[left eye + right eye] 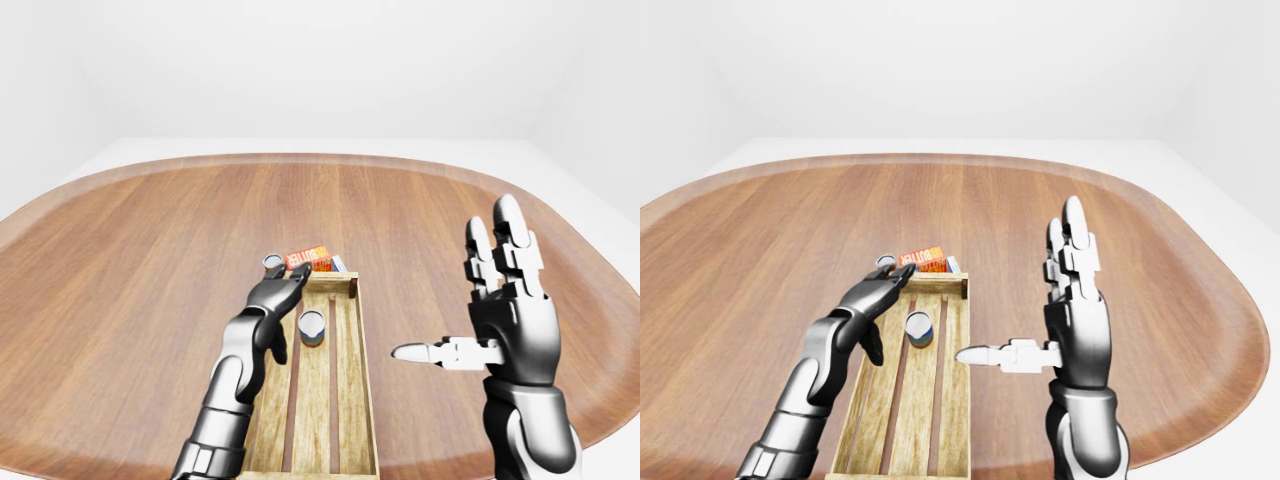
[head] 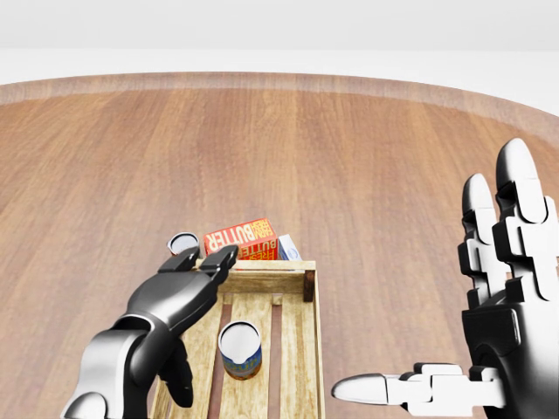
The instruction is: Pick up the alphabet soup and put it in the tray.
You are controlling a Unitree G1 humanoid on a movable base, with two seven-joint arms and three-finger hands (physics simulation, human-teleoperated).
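Note:
A can with a blue and orange label (image 2: pixel 240 349), which I take for the alphabet soup, stands upright inside the wooden slatted tray (image 2: pixel 307 340), near its top end. My left hand (image 2: pixel 196 305) is open and empty. It hovers over the tray's top-left corner, just left of the can, with its fingertips (image 2: pixel 223 256) at the tray's top rim. My right hand (image 2: pixel 476 305) is open and empty. It is raised to the right of the tray, fingers pointing up and thumb pointing left.
Just above the tray's top end on the wooden table (image 2: pixel 393 157) lie a red butter box (image 2: pixel 240 237), a small white-and-blue box (image 2: pixel 288 248) and a second small can (image 2: pixel 183 242). The table's rounded edge shows in the left-eye view (image 1: pixel 600 400).

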